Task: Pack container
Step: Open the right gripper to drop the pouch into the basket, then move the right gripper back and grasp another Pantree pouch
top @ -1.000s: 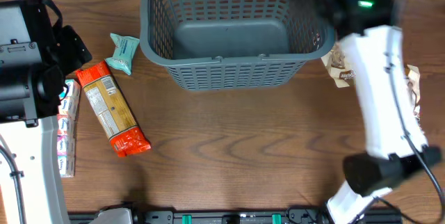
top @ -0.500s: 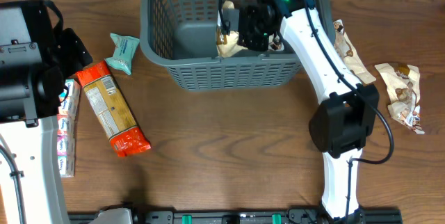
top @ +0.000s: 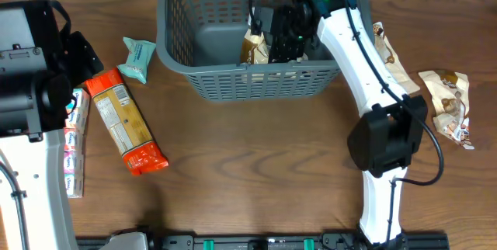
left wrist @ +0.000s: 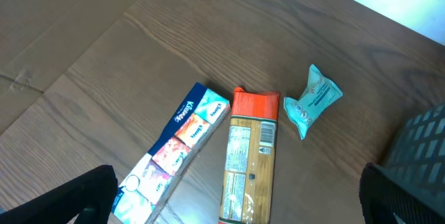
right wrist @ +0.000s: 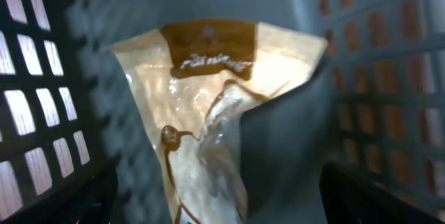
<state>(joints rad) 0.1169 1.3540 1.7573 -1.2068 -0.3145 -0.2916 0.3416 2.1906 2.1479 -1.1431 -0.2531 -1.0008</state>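
Waiting at the left edge, the left pincer (left wrist: 236, 200) is hanging wide open, holding nothing. The basket (top: 256, 87) is sitting at the top middle. Inside it, the right pincer (right wrist: 217, 200) is hanging wide open beside a brown snack bag (top: 255, 46). It should be lifting straight up, not bumping the basket sides. A second ago the basket was empty.

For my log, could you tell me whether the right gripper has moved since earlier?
Yes. The right gripper moved from over the basket's far rim toward its near wall, inside it.
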